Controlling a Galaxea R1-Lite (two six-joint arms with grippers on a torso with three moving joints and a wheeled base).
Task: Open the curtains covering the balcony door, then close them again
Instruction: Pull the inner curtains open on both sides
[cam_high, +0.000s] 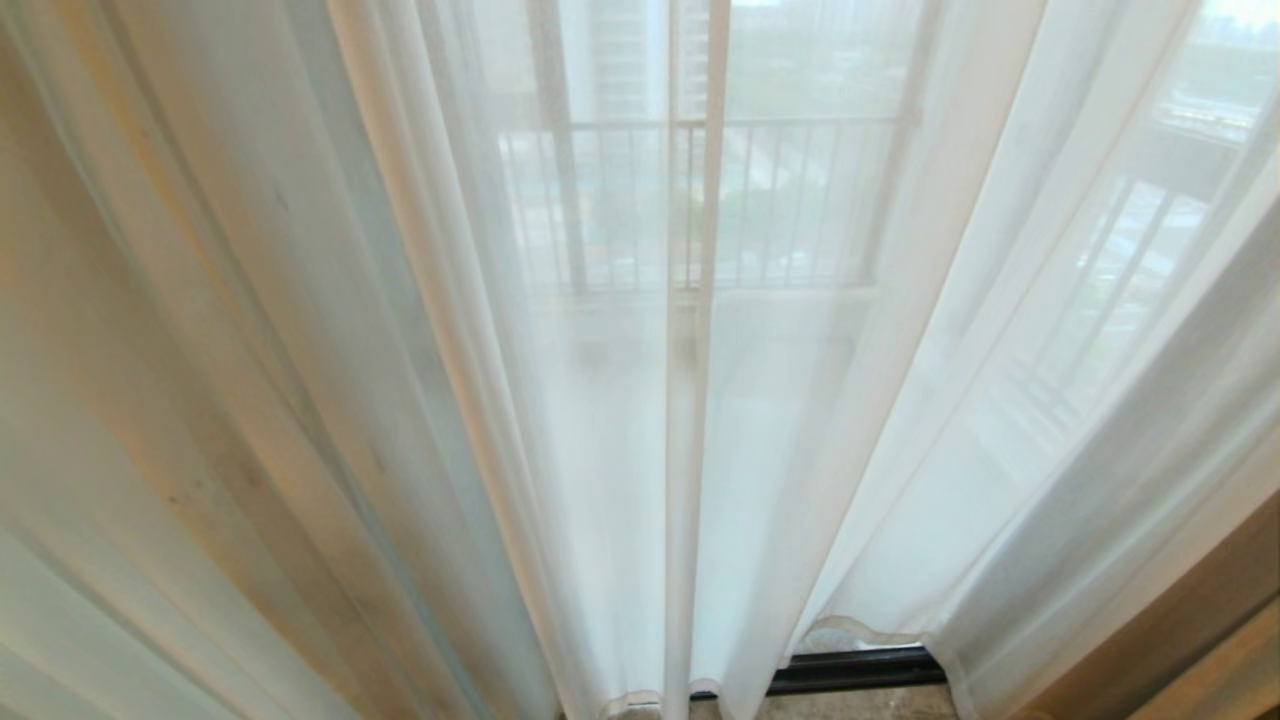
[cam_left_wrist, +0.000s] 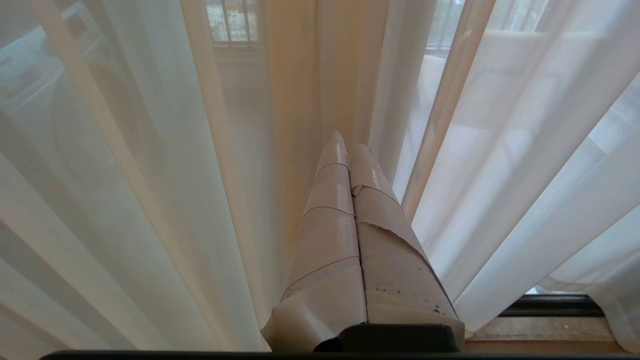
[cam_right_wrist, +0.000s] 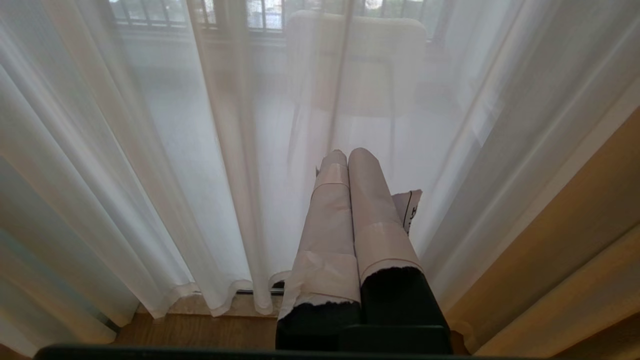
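Before balcony door | curtains drawn (wrist views: both hands pinched)

Wooden floor visible beneath the curtains; their hemmed lower edges hang down to it, contact not discernible. Dark door track lies along the floor by the stone-look threshold. Beige drape reaches the floor at the right side.

Head cam close, angled down; both wrist cams low, fwd; all share curtains, probably.
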